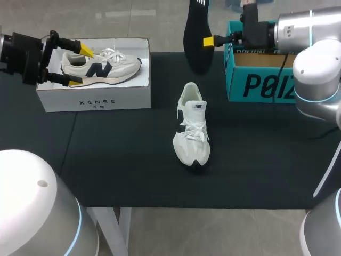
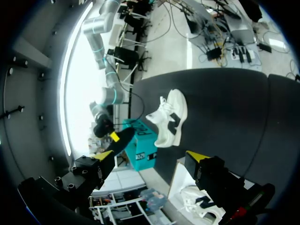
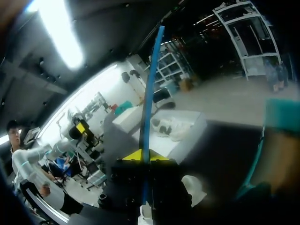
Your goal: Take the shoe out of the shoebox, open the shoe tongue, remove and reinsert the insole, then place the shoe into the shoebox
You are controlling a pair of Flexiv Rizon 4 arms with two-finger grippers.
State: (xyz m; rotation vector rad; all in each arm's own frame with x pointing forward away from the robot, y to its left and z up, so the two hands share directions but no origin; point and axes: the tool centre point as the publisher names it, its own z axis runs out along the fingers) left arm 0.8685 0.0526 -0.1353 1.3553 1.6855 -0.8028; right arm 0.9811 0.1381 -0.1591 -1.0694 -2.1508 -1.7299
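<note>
A white shoe (image 1: 192,127) with a dark side mark lies on the black table mat (image 1: 117,160) near the middle, toe toward the front edge. Up behind it, my right gripper (image 1: 209,41) is shut on a black insole (image 1: 195,37) held on edge in the air. From the right wrist, the insole (image 3: 151,89) shows edge-on as a thin blue line between the yellow tips (image 3: 140,155). The white shoebox (image 1: 96,101) at the back left holds a second shoe (image 1: 104,66). My left gripper (image 1: 78,65) stands open over the box's left end, with nothing between its fingers (image 2: 197,158).
A teal cardboard box (image 1: 261,82) stands at the back right, under my right arm. From the left wrist, the loose shoe (image 2: 169,117) lies ahead of the gripper and the boxed shoe (image 2: 199,205) just under it.
</note>
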